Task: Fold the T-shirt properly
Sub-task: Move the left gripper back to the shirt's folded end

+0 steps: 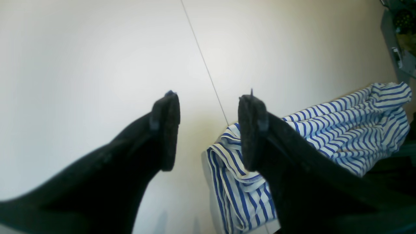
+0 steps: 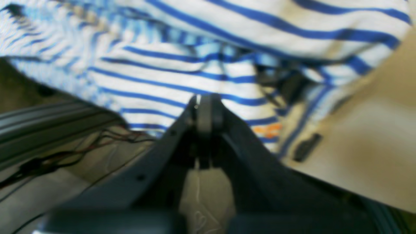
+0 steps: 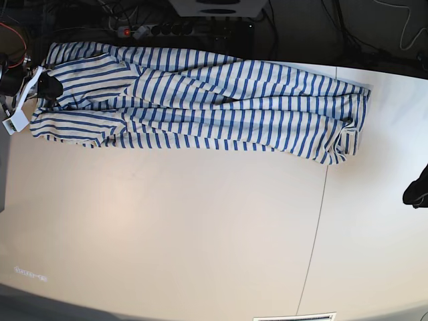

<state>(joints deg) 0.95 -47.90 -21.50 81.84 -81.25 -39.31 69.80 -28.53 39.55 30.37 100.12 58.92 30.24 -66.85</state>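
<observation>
The T-shirt (image 3: 200, 110), white with thin blue stripes, lies stretched in a long crumpled band along the far side of the table (image 3: 167, 227). My right gripper (image 3: 47, 83) is at the shirt's left end. In the right wrist view its fingers (image 2: 204, 100) are pressed together on a fold of the striped cloth (image 2: 169, 78), and a small dark tag (image 2: 305, 148) shows at the hem. My left gripper (image 1: 208, 97) hangs open above bare table, to the side of the shirt's bunched end (image 1: 341, 130). In the base view only a dark part of the left arm (image 3: 418, 190) shows at the right edge.
A thin seam (image 3: 314, 234) runs across the table on its right side. A power strip and cables (image 3: 180, 30) lie behind the far edge. A metal rail with loose wires (image 2: 48, 120) sits beside the right gripper. A white bracket on the right gripper shows at the left edge.
</observation>
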